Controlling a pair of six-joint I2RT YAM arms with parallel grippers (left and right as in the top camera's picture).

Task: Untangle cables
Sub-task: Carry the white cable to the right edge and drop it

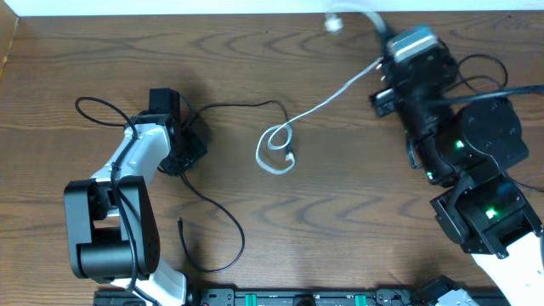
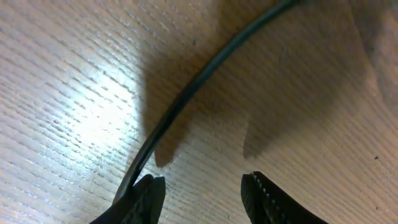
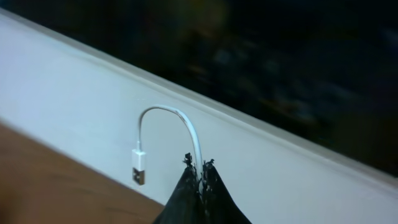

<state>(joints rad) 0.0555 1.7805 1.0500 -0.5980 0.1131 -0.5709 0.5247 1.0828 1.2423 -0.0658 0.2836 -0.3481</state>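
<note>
The white USB cable (image 1: 327,100) is pinched near its plug (image 3: 139,175) by the clenched right gripper (image 3: 200,163), and runs down-left from there to a loop at mid-table. The black cable (image 2: 199,78) is seen lying diagonally just beside the left gripper (image 2: 202,183), whose jaws stand apart on nothing. That arm is judged the nearer to it.

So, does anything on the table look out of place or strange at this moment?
Yes. The white cable curls into a loop in mid-table, and its end, pinched in the shut right hand, arches up with the plug dangling at the far edge of the table. The black cable runs into that loop.
</note>
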